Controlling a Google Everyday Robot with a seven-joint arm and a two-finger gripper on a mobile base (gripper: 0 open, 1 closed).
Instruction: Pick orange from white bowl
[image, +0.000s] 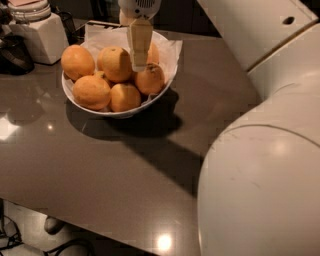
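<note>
Over the middle of the white bowl hangs the gripper, pointing straight down from its wrist, its tip still above the fruit. The orange to be taken (the yellowish one with a single dark stem dot on top) sits at the bowl's centre, just beside the gripper's tip on the left of the view. The two look close enough to touch, though they do not yet. On the tip's other side, toward the bowl's right rim, lies a speckled orange, and the tip sits roughly over the seam between these two.

The coming move, as I judge it, turns on a small sideways shift toward the bowl's centre, to bring the gripper squarely over the fruit's crown. Being round, the orange offers no long axis to line up with, so any approach from above should serve.

Whether the jaws stand apart or together I cannot tell, since the gripper shows only as one pale slab from here. It holds nothing that I can see. The robot's bulky white arm fills the space well to the right of the bowl.
</note>
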